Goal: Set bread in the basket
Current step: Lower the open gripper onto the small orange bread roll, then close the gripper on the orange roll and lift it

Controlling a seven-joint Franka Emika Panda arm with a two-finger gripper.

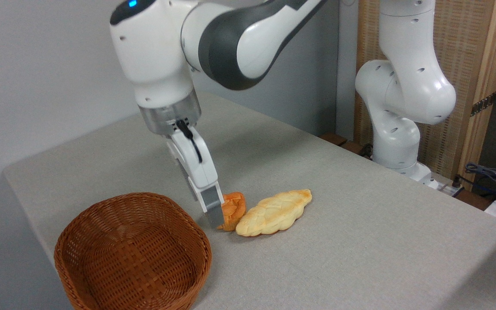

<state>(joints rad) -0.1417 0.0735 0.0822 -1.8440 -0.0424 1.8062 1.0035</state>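
Partly hidden, orange-brown knotted bread (pixel 234 209) behind end effector (pixel 214 215), finger spread unclear.

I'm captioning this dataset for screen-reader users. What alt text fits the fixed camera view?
A white robot arm's gripper is coming down near a small orange-brown bun on a grey table; only one finger shows, so its grip is unclear. A pale braided loaf lies against the bun's right side, and an empty wicker basket sits to its left.
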